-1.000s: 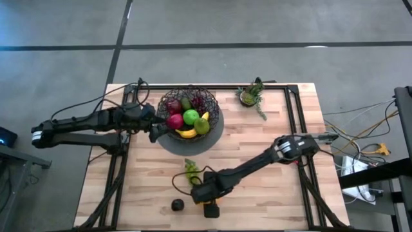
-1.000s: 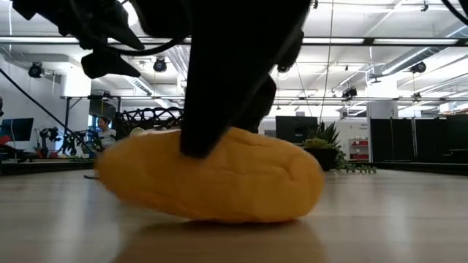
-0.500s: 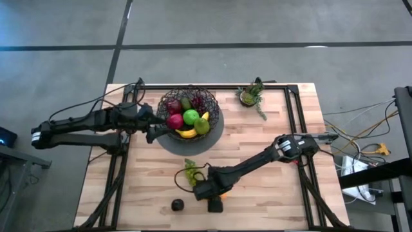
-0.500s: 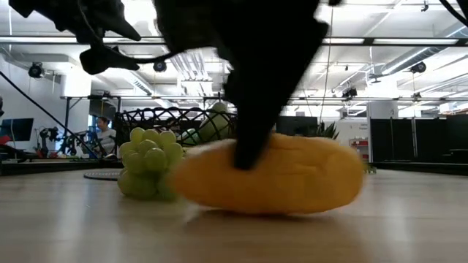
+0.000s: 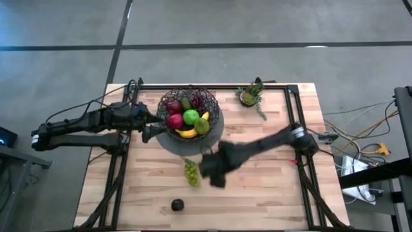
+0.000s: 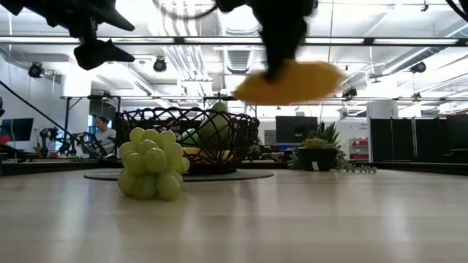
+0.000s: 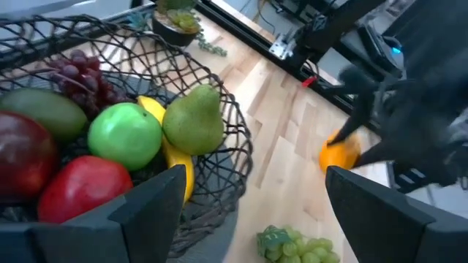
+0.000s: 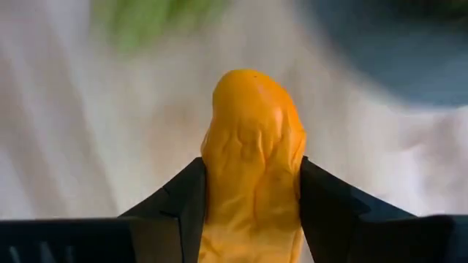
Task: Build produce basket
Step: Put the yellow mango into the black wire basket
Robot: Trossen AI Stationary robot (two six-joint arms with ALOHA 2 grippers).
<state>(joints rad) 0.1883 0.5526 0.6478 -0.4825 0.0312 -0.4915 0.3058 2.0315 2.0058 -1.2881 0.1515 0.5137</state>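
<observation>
Landmark: the basket (image 5: pixel 189 111), which we find on a grey disc (image 5: pixel 212 138) toward the far side of the counter (image 5: pixel 270 193).

- Basket contents we count: red apples (image 7: pixel 80 186), green apple (image 7: pixel 124 136), pear (image 7: pixel 194 120), banana (image 5: pixel 187 133), purple grapes (image 7: pixel 77 71).
- Right claw (image 8: pixel 252 212): clenched on the orange fruit (image 8: pixel 252 168), held in the air near the basket's front right, clear of the counter.
- Left claw (image 5: pixel 149 132): fingers spread, grasping nothing, just beside the basket's left rim.
- Green grapes (image 5: pixel 191 172): on the counter in front of the basket.
- Dark avocado (image 5: pixel 177 205): farther in front of the basket, past the grapes.
- Potted plant (image 5: pixel 250 95): right of the basket.
</observation>
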